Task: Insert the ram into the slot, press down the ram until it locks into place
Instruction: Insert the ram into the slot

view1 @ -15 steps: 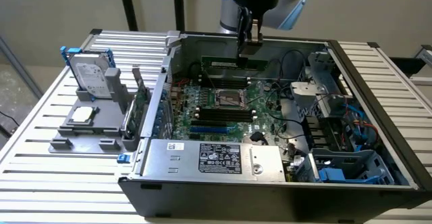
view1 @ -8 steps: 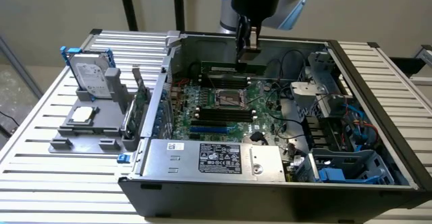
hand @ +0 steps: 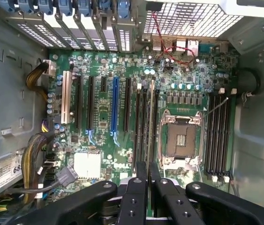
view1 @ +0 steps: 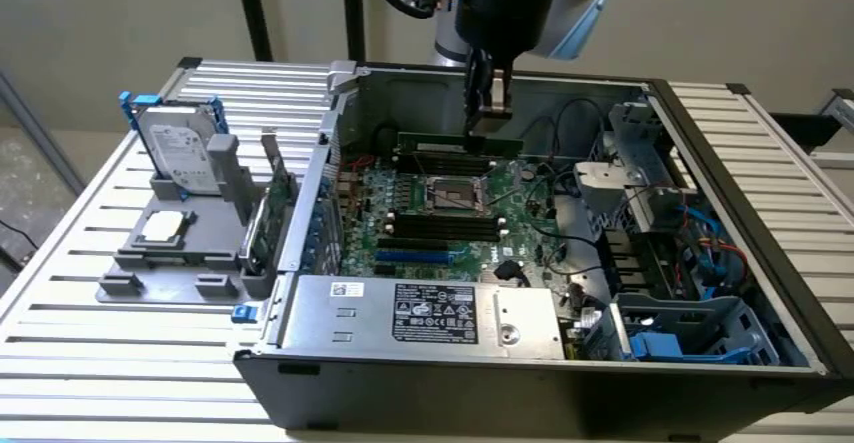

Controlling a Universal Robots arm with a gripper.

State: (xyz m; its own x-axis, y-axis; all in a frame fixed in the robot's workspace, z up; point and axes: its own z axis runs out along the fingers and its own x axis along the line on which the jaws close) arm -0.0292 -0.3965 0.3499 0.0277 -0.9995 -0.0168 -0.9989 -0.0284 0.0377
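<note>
1. black pincer (view1: 485, 123) on my screen, jaws drawn in to a narrow gap and clamped on the ram (view1: 461, 145). it grips by the top edge, so the contact edge hangs free underneath.
2. the green stick lies level, lengthwise across the exterior view. the grip is a touch toward the exterior view's right of its middle, close enough to centre, i judge, that it won't tip.
3. on the wrist view the fingers (hand: 135, 192) sit close together and point straight along the black slot (hand: 138, 126) and its parallel neighbours. stick and slots run the same way, which is the whole reason for this pose.
4. i read the ram as raised over the board and not yet seated. i can't see any contact with a slot.
5. next out, the cpu socket (hand: 181, 138) lies just beside that bank on one side, with the blue slot (hand: 115, 105) on the other. it's a narrow lane, hence the square approach.
6. further out the open case (view1: 534, 393) walls it all in. the hard drive (view1: 180, 148) stands on its grey fixture (view1: 167, 253) at the exterior view's left, well apart from the arm's path.
</note>
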